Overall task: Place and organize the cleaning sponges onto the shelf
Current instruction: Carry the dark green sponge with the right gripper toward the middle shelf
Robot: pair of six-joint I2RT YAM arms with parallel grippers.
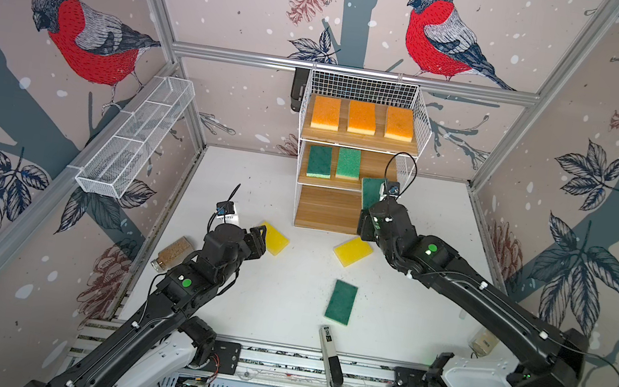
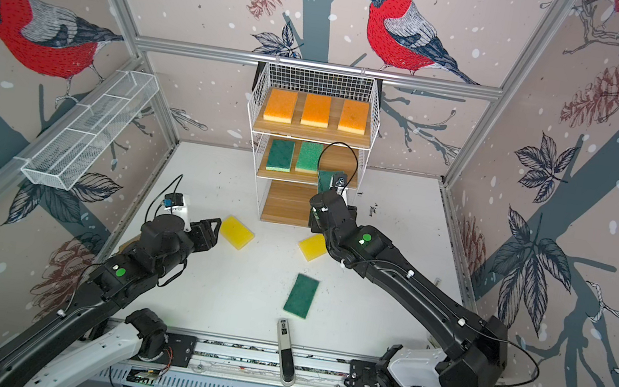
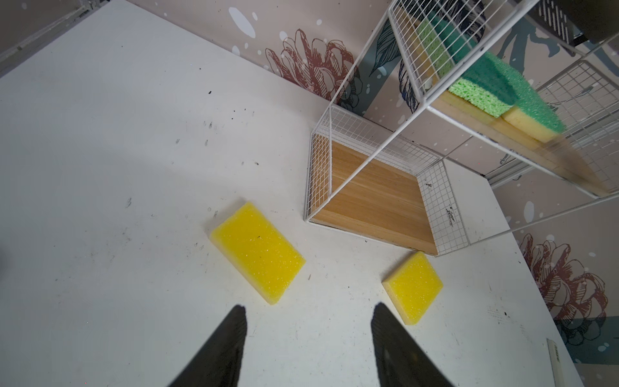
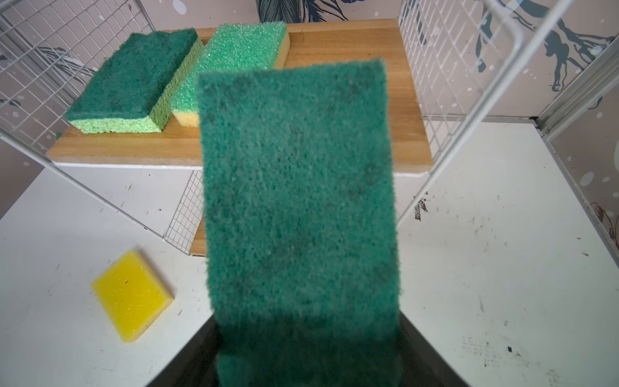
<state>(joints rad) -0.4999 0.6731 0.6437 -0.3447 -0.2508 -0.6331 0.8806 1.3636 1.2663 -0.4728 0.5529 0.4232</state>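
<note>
Tool (image 3: 308, 305) spread, yellow sponges (image 3: 257, 252) (image 3: 412, 287), wire shelf (image 3: 375, 194)

Shelf (image 1: 362, 85): white wire rack, three stepped wood boards, bottom one bare.
Orange sponges (image 1: 362, 118): three abreast, top board.
Shelved green sponges (image 1: 320, 161): two side by side, middle board.
Held green sponge (image 4: 298, 201): I hold it tilted, right before that board's free end.
Yellow sponges (image 1: 352, 251): two flat on the table (image 1: 280, 316), before the shelf.
Loose green sponge (image 1: 341, 301): flat, nearer me.

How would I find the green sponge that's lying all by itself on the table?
Start at the white table, then look toward its front edge, just beyond the slim white-and-black device. The dark green sponge lies flat there, alone; its nearest neighbour is yellow, and the other green ones are on the shelf or held in front of it.
</note>
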